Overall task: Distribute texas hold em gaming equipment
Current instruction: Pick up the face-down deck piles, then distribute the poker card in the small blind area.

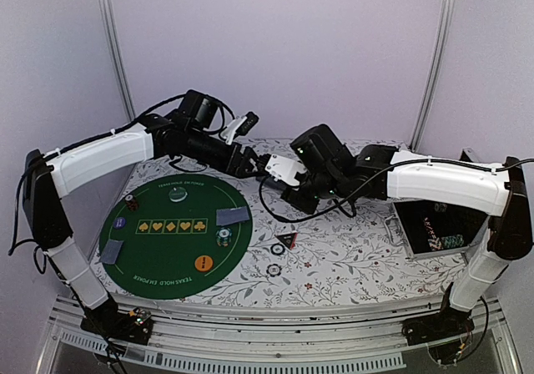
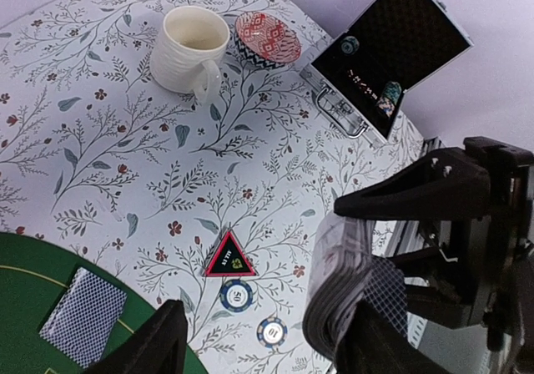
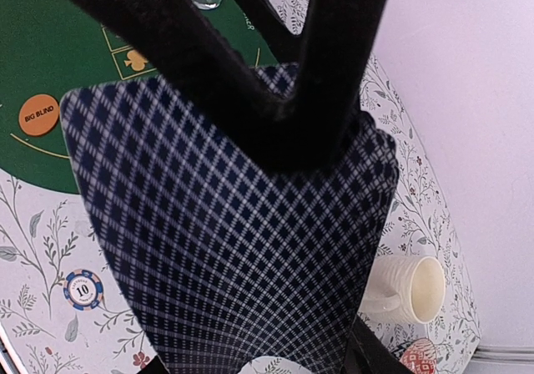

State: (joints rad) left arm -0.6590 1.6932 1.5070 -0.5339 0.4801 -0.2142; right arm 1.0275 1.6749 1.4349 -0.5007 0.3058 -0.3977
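At the bottom of the top view, two poker chips and the triangular marker lie on the floral cloth just right of the green mat. The mat carries the orange button and dealt cards. Above them, mid-frame, the deck is off the table, clamped in the right gripper, with one finger lying across its patterned back. The left gripper has its fingers apart, one just beside the deck's edge; contact cannot be confirmed. Risk: the deck is visibly bowed, so a closing left claw could catch several cards or nudge the stack, and cards could spring loose onto the cloth. Orientation: in the left wrist view the deck shows edge-on, its long axis judged roughly up-and-down the frame, with the back turned toward the lower right. Beyond, in the upper left of that view, stands the mug.
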